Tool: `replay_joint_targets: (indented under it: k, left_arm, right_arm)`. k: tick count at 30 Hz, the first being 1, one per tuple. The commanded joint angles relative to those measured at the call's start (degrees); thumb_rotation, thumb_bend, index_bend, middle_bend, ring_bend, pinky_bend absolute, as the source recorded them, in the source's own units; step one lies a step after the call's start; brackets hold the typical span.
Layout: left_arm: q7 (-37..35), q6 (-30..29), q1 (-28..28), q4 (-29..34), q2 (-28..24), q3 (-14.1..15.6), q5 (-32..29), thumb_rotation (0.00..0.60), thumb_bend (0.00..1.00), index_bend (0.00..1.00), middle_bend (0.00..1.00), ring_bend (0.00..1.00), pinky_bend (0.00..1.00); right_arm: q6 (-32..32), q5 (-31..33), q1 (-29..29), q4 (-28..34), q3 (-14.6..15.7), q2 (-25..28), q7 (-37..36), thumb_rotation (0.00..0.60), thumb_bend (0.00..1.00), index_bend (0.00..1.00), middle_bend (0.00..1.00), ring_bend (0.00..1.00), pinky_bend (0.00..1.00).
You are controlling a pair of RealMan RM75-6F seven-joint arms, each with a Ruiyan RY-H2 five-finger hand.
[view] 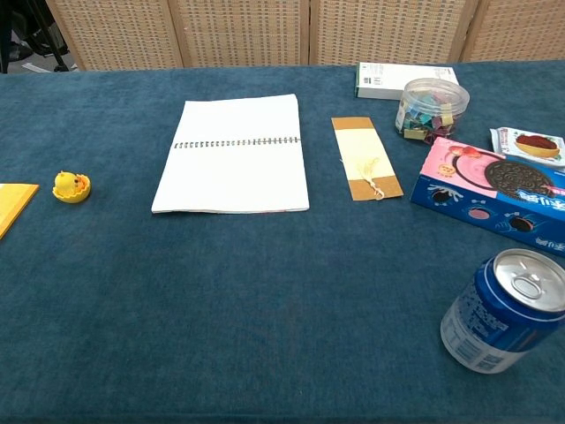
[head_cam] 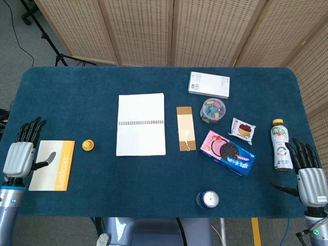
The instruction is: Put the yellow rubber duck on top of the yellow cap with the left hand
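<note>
The small yellow rubber duck sits on the yellow cap on the blue cloth, left of the notebook. My left hand hovers at the table's left edge, well left of the duck, fingers spread and empty. It does not show in the chest view. My right hand stays at the front right corner, open, beside a drink bottle.
A yellow booklet lies between my left hand and the duck. An open spiral notebook, a bookmark, a cookie box, a clip jar, a white box, a snack packet and a soda can fill the middle and right.
</note>
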State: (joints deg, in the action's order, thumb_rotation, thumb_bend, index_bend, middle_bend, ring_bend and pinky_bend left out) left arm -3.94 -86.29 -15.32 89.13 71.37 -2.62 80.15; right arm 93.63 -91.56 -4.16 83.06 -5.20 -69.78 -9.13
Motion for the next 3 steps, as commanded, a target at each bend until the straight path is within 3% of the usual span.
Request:
replay_joint_targets:
  k: [1, 3]
  left_arm:
    - [1.9, -2.1, 2.3, -3.1, 2.5, 2.0, 3.1, 0.6, 0.27, 0.0, 0.0, 0.0, 0.0]
    - [2.3, -2.5, 2.7, -3.6, 2.9, 1.9, 3.5, 0.6, 0.27, 0.0, 0.0, 0.0, 0.0]
  right_arm:
    - [-0.1, -0.2, 0.0, 0.0, 0.1, 0.0, 0.1, 0.6, 0.0, 0.04, 0.0, 0.0, 0.0]
    - [-0.2, -0.4, -0.1, 0.0, 0.3, 0.0, 0.1, 0.6, 0.0, 0.04, 0.0, 0.0, 0.0]
